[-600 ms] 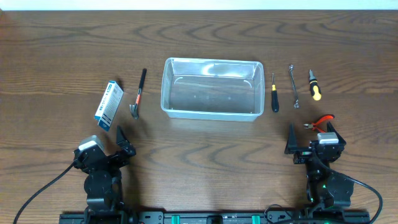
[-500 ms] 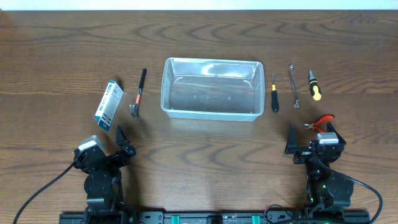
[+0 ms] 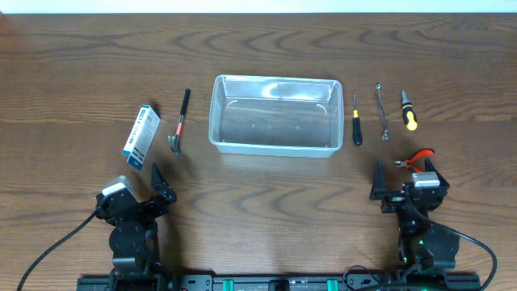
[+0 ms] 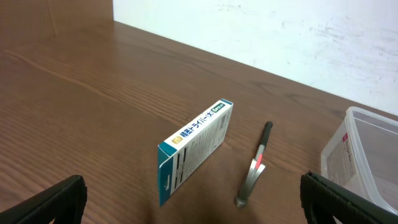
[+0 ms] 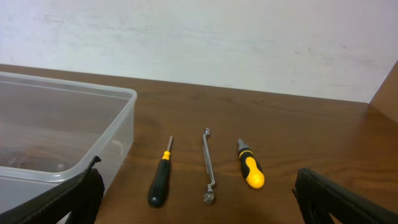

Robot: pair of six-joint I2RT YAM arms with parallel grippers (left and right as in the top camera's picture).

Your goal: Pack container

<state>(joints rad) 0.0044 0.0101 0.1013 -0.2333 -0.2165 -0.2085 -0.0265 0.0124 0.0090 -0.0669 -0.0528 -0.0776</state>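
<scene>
The clear container [image 3: 275, 149] stands empty at the table's middle. It also shows at the right edge of the left wrist view [image 4: 364, 155] and at the left of the right wrist view [image 5: 74, 93]. My left gripper [image 3: 136, 184] is open and empty near the front left. In its wrist view [image 4: 199, 211] it faces the blue-and-white box [image 4: 194, 148] and a hammer [image 4: 255, 167]. My right gripper [image 3: 402, 176] is open and empty at the front right. In its wrist view [image 5: 205, 208] it faces the tools.
Left of the container lie the box [image 3: 141, 137] and hammer [image 3: 179, 121]. To its right lie a black screwdriver [image 3: 356, 123], a wrench [image 3: 381, 111] and a yellow-black screwdriver [image 3: 409, 110]. Red pliers [image 3: 416, 158] lie just beyond my right gripper.
</scene>
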